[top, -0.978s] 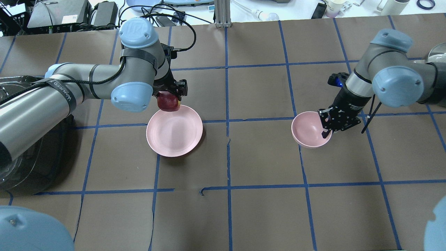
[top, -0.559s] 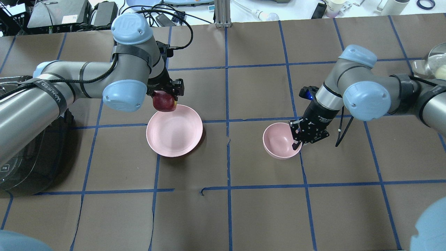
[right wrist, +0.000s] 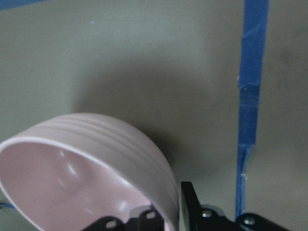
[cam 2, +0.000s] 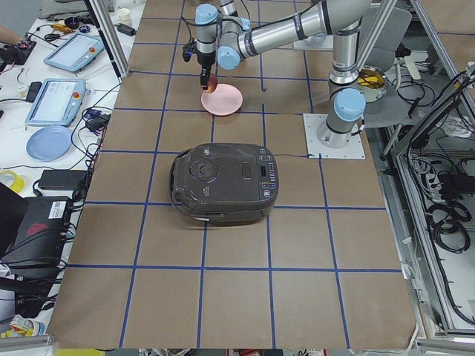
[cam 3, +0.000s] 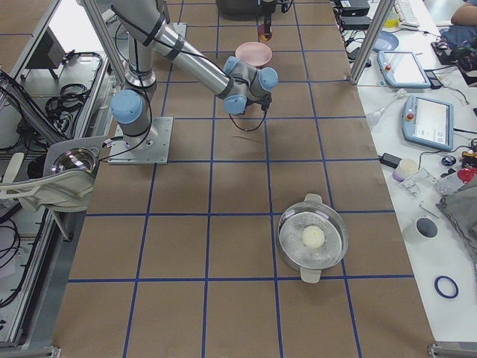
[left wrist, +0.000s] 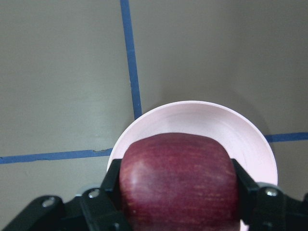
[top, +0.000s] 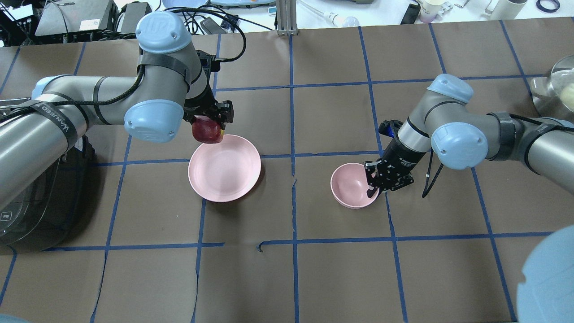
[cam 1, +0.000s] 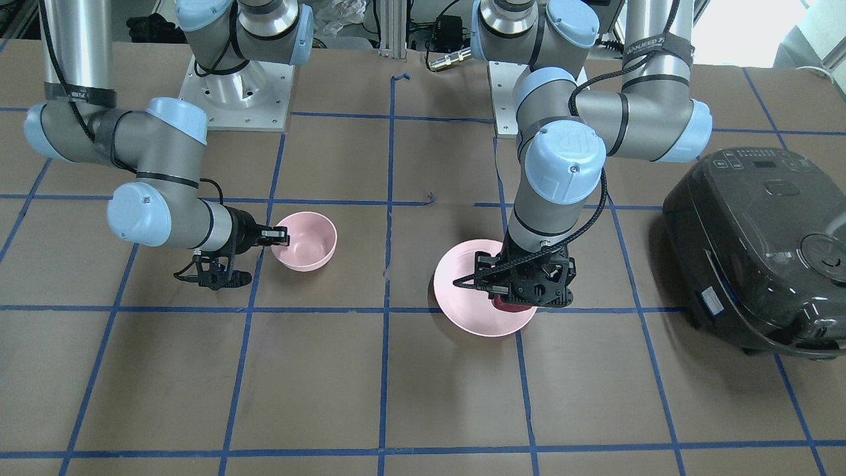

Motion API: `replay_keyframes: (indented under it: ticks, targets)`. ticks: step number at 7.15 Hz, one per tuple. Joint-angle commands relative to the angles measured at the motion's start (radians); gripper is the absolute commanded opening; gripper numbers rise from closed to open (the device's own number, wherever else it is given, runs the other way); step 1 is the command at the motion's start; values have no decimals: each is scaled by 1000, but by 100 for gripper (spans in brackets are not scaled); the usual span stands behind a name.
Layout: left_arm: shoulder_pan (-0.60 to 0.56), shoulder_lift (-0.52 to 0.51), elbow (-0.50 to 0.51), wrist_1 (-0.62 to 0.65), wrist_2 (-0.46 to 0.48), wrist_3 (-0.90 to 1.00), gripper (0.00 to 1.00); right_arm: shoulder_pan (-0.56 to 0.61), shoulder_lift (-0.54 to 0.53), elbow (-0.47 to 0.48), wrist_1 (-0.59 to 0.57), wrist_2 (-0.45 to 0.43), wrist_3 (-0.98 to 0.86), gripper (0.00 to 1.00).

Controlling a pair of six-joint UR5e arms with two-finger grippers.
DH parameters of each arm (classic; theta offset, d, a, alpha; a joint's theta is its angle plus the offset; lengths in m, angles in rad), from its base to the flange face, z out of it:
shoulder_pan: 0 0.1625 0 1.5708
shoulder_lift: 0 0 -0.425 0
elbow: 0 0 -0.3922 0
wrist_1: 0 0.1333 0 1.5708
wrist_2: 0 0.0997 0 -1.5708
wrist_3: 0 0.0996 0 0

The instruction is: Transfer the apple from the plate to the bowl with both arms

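Note:
The dark red apple [top: 206, 130] is clamped in my left gripper [top: 209, 124] and hangs above the far-left rim of the wide pink plate [top: 224, 177]. The left wrist view shows the apple [left wrist: 180, 183] between both fingers, with the plate [left wrist: 202, 120] below it. In the front view the apple [cam 1: 507, 305] is mostly hidden behind the left gripper [cam 1: 523, 291]. My right gripper [top: 375, 185] is shut on the right rim of the small pink bowl [top: 350, 186]. The right wrist view shows the bowl [right wrist: 96, 154] tilted, with its shadow on the table.
A black rice cooker [cam 1: 753, 244] stands at the table's left end, under my left arm [top: 27, 202]. A steel pot with a glass lid [cam 3: 313, 237] stands at the right end. Blue tape lines cross the brown table between the plate and the bowl.
My right gripper has carried the bowl leftward, toward the table's middle. My left gripper with the apple has drifted slightly left and up over the plate's rim.

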Motion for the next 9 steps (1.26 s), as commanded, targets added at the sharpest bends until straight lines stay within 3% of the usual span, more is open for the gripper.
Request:
replay_keyframes:
  ticks: [1,2,4,6,9]
  targets:
    - [-18,22,0,-4,-15,-5,34,10,-12,-10,-23,-29,5,100]
    - [-45,34,0,-7,-18,-17,33,15,-46,-58,-4,-93,4,100]
    - [-113,45,3,-7,-79,-174,33,1,-130,-203,207,-112,-13,100]
    - [-223,17,5,25,-81,-395,31,-10,-208,-303,417,-255,-21,100]
    - [-466,-29,43,99,-76,-730,29,-95,-248,-362,523,-267,-206,100]
